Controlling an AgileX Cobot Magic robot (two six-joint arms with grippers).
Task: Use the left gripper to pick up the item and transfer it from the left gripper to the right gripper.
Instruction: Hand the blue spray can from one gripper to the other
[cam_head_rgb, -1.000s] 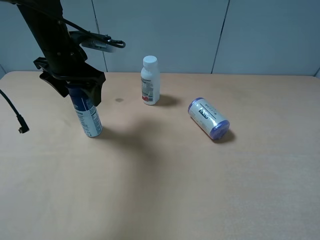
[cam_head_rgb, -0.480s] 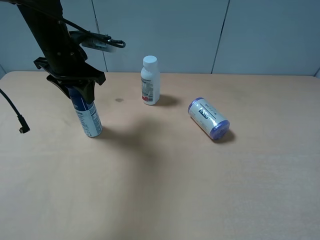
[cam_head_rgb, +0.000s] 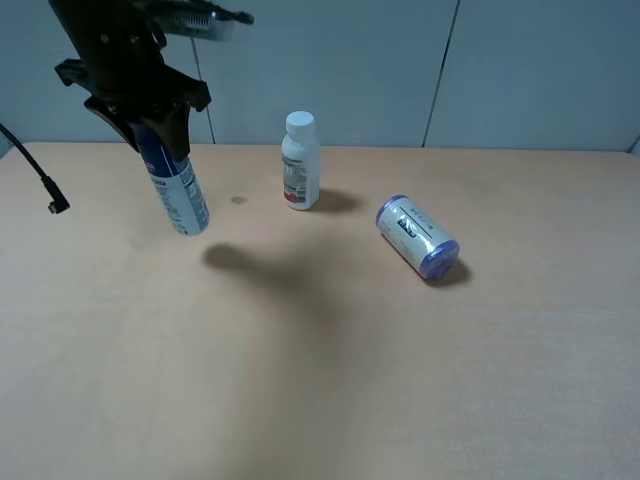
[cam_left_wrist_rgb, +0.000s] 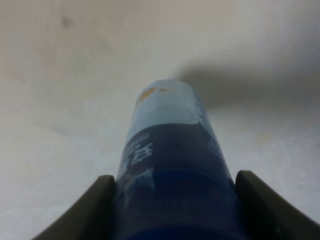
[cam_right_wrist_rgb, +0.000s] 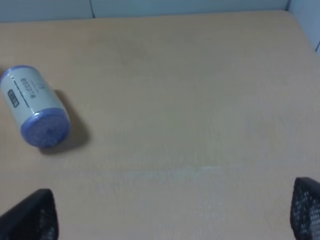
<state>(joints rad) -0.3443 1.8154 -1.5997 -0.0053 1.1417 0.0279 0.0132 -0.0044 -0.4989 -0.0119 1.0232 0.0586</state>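
The item, a tall slim bottle (cam_head_rgb: 180, 195) with a blue-and-white label, hangs tilted above the table's left part, clear of its shadow. My left gripper (cam_head_rgb: 150, 120) is shut on its upper end, covering the cap. In the left wrist view the bottle (cam_left_wrist_rgb: 172, 150) fills the space between the two black fingers (cam_left_wrist_rgb: 87, 212). My right gripper (cam_right_wrist_rgb: 170, 217) shows only in the right wrist view, as two black fingertips (cam_right_wrist_rgb: 32, 215) wide apart and empty. It is out of the exterior view.
A small white bottle (cam_head_rgb: 300, 162) stands at the back middle of the wooden table (cam_head_rgb: 330, 380). A stubby white can with purple rims (cam_head_rgb: 417, 237) lies on its side to the right, also in the right wrist view (cam_right_wrist_rgb: 35, 112). A black cable (cam_head_rgb: 40, 180) hangs at the far left.
My left gripper has risen with the bottle, lifting it off the table and tilting it slightly. Its shadow now lies apart from it. The other containers have not moved.
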